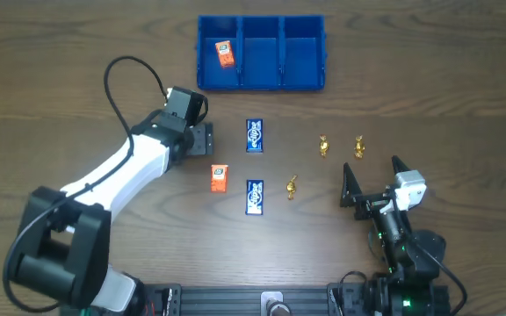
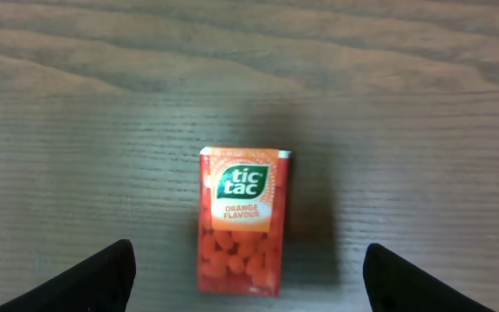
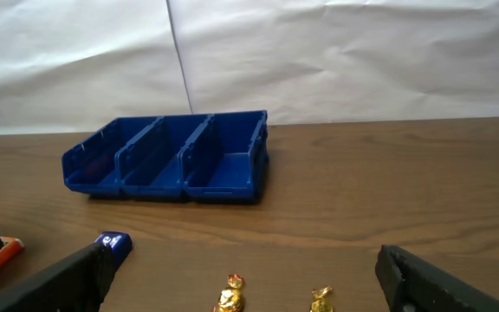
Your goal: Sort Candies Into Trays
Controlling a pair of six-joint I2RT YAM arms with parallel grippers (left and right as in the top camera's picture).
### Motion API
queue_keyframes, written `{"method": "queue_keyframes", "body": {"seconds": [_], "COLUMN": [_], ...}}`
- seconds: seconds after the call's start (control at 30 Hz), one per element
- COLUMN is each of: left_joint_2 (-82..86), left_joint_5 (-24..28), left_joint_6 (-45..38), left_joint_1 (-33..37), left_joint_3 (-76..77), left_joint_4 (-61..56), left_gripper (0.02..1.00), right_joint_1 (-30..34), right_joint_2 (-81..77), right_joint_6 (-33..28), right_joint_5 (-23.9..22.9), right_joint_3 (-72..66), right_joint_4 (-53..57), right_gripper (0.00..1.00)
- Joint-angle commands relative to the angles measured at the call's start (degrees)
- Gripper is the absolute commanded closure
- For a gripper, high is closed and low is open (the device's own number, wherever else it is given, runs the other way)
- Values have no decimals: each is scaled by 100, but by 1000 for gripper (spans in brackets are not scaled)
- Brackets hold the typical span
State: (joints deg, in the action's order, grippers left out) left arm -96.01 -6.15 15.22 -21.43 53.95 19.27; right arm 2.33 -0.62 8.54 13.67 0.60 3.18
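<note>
Left claw (image 2: 248, 256) hangs above the orange box (image 2: 243, 221), jaws wide apart and holding nothing. The box lies flat on the desk (image 1: 464, 105), centred in the gap, with its long sides facing the 2 fingers. Right claw (image 1: 374, 183) sits raised near its own base, likewise spread and empty, and well apart from that box.

Picking up this box looks like the step in hand. To do it well, I would bring the claw straight down without drifting sideways, so both fingers land on bare desk beside the long edges. The box is thin, so the fingertips need to get almost to the wood before closing across its narrow width. A gentle squeeze should do, since the plastic case looks slick and could squirt out. Another orange box lies nearest to the box without touching it, and the descending finger should stay off it.

Farther out are the far blue packet, then the near blue packet, the near gold candy (image 1: 292, 185), the middle gold candy (image 1: 323, 145) and the right gold candy (image 1: 358, 147).

At the back is the blue tray (image 1: 262, 86) with 3 compartments. Its left one holds a third orange box (image 1: 225, 55), so that is likely the right drop spot once the box is lifted well clear.
</note>
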Motion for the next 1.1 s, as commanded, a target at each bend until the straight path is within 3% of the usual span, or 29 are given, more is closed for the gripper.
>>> {"method": "queue_keyframes", "body": {"seconds": [0.03,0.67,0.97,1.1], "left_joint_2": [-262,-675,-813,-813], "left_joint_5": [184,468,472,474], "left_joint_6": [24,-238,-256,-247], "left_joint_1": [157,348,352,352], "left_joint_3": [9,9,9,9], "left_joint_4": [-11,-387,-391,-417], "left_gripper": [169,224,411,538], "right_joint_1": [20,20,20,20], "right_joint_2": [35,35,35,35], "right_joint_6": [37,39,37,37], "right_joint_5": [-9,-9,-9,-9], "right_joint_3": [-15,-15,-15,-15], "right_joint_4": [17,17,17,17], "right_gripper": [1,1,1,1]}}
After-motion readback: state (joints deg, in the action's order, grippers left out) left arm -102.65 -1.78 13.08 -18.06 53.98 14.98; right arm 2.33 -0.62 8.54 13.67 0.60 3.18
